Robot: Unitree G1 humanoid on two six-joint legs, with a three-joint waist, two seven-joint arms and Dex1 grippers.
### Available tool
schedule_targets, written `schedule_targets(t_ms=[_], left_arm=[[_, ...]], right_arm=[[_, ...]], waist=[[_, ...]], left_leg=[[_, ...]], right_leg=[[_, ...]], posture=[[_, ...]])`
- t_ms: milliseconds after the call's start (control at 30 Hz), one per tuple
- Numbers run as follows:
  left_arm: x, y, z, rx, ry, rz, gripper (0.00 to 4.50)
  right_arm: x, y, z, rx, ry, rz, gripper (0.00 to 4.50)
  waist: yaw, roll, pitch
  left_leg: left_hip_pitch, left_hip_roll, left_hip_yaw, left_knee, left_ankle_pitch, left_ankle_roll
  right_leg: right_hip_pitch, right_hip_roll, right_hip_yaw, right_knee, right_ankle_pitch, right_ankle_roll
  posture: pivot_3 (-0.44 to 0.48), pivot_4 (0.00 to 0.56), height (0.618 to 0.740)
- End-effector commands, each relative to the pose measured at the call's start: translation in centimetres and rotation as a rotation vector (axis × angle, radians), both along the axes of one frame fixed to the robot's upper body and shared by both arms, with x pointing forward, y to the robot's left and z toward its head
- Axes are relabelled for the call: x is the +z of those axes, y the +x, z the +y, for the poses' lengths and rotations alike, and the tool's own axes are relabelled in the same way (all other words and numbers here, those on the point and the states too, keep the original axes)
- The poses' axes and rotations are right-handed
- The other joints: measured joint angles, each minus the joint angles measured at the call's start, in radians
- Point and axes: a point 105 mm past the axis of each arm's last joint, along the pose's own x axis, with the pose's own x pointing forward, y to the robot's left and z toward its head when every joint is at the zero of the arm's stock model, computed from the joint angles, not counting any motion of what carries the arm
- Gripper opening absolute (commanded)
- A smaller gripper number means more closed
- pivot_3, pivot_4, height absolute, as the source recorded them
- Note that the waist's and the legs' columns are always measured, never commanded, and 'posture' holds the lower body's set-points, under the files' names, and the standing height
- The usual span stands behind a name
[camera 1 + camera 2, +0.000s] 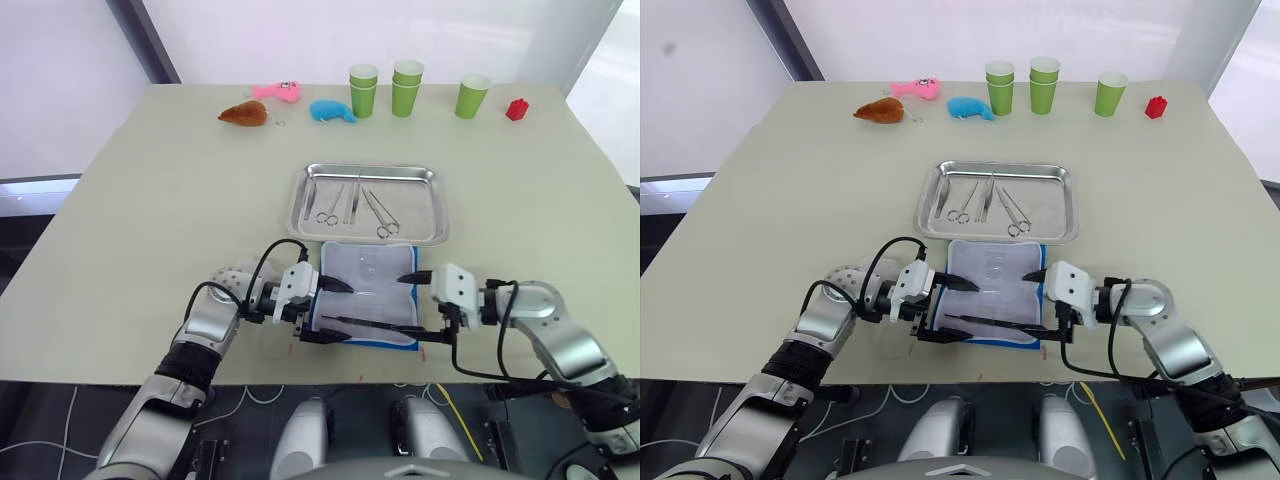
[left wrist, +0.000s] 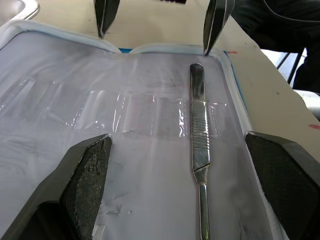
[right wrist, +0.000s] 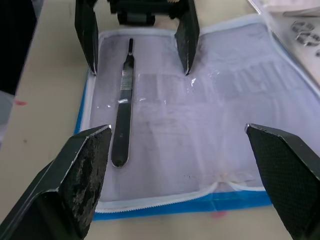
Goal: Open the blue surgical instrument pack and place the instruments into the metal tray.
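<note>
text: none legible — pack lining [image 3: 200, 115] print too faint

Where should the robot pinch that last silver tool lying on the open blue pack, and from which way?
Probably around the wide flat handle of the scalpel-like instrument, near its middle, coming in low from the right, along the tool. It lies flat under a clear strap on the pale lining of the blue surgical instrument pack, so fingers must close across its narrow width. The left gripper, open, already straddles it; the thin tip end looks too slim to hold.

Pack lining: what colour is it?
Pale grey-white lining, edged in blue; clearest in the right wrist view.
</note>
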Motion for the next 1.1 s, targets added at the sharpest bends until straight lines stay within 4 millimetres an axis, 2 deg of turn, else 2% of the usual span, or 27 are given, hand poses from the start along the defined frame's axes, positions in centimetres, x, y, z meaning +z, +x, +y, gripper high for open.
schedule_targets(t_ms=[33,200,233,267,300,333,367,433,533,733,900,1100], left_arm=[[-4.2,-1.1,2.7,0.090,0.137,0.160,4.50],[-4.2,-1.2,2.7,0.093,0.135,0.162,4.50],[-4.2,-1.2,2.7,0.094,0.135,0.162,4.50],[-4.2,-1.2,2.7,0.095,0.134,0.162,4.50],[-4.2,-1.2,2.7,0.096,0.134,0.161,4.50],[-4.2,-1.2,2.6,0.097,0.133,0.161,4.50],[-4.2,-1.2,2.6,0.098,0.133,0.161,4.50],[-4.3,-1.2,2.6,0.099,0.132,0.161,4.50],[-4.3,-1.2,2.6,0.099,0.131,0.162,4.50],[-4.3,-1.2,2.5,0.099,0.130,0.160,4.50],[-4.3,-1.2,2.6,0.101,0.131,0.157,4.50],[-4.4,-1.2,2.6,0.102,0.132,0.156,4.50]], right_arm=[[-0.8,-0.2,0.6,0.047,-0.062,-0.026,4.47],[-3.4,-0.7,0.0,0.036,-0.167,0.054,4.47],[-3.7,-0.8,0.0,0.032,-0.166,0.073,3.96],[-3.8,-0.9,0.0,0.027,-0.161,0.086,3.67],[-3.9,-0.9,0.0,0.024,-0.158,0.093,3.00],[-4.0,-0.9,0.0,0.021,-0.158,0.100,2.70],[-4.2,-1.0,-0.1,0.019,-0.160,0.109,2.17],[-4.4,-1.0,-0.2,0.013,-0.160,0.121,1.63],[-4.6,-1.0,-0.3,0.004,-0.155,0.137,0.10],[-4.2,-1.0,0.2,0.008,-0.122,0.139,0.04],[-1.7,-0.8,2.3,0.036,-0.044,0.105,0.04],[-0.2,-0.8,3.4,0.070,-0.056,0.076,0.04]], waist=[[0.000,0.000,0.000],[-0.008,-0.002,-0.004],[-0.009,-0.003,-0.004],[-0.011,-0.003,-0.005],[-0.014,-0.004,-0.006],[-0.016,-0.005,-0.007],[-0.016,-0.005,-0.007],[-0.016,-0.005,-0.008],[-0.016,-0.006,-0.010],[-0.016,-0.008,-0.011],[-0.018,-0.008,-0.011],[-0.018,-0.007,-0.011]], left_leg=[[0.000,0.000,0.000,0.000,0.000,0.000],[0.002,0.000,0.000,0.000,0.000,0.000],[0.002,0.000,0.000,0.000,0.000,0.000],[0.002,0.000,-0.001,0.000,0.000,0.000],[0.002,0.000,-0.001,0.000,0.000,0.000],[0.003,0.000,0.000,0.000,0.000,0.000],[0.003,0.000,0.000,0.000,0.000,0.000],[0.004,0.001,0.000,0.000,0.000,0.000],[0.004,0.001,0.000,0.000,0.000,0.000],[0.004,0.001,0.000,0.000,0.000,0.000],[0.005,0.001,0.000,0.000,0.000,0.000],[0.005,0.001,0.000,0.000,0.000,0.000]], right_leg=[[0.000,0.000,0.000,0.000,0.000,0.000],[0.001,0.000,0.000,0.000,0.000,0.000],[0.002,0.000,0.000,0.000,0.000,-0.001],[0.002,0.000,0.000,0.000,0.000,-0.001],[0.002,0.000,0.000,0.001,0.000,-0.001],[0.002,0.000,0.000,0.001,-0.001,-0.001],[0.002,0.000,0.001,0.001,-0.001,-0.002],[0.003,0.000,0.001,0.001,-0.001,-0.002],[0.003,0.000,0.001,0.001,-0.001,-0.002],[0.003,0.000,0.001,0.001,-0.001,-0.002],[0.003,0.000,0.001,0.001,-0.001,-0.003],[0.002,0.000,0.002,0.002,-0.001,-0.003]], posture=[[0.000,0.150,0.740],[0.000,0.150,0.740],[0.000,0.150,0.740],[0.000,0.150,0.740],[0.000,0.150,0.740],[0.000,0.150,0.740],[0.000,0.150,0.740],[0.000,0.150,0.740],[0.000,0.150,0.740],[0.000,0.150,0.740],[0.000,0.150,0.740],[0.000,0.150,0.740]])
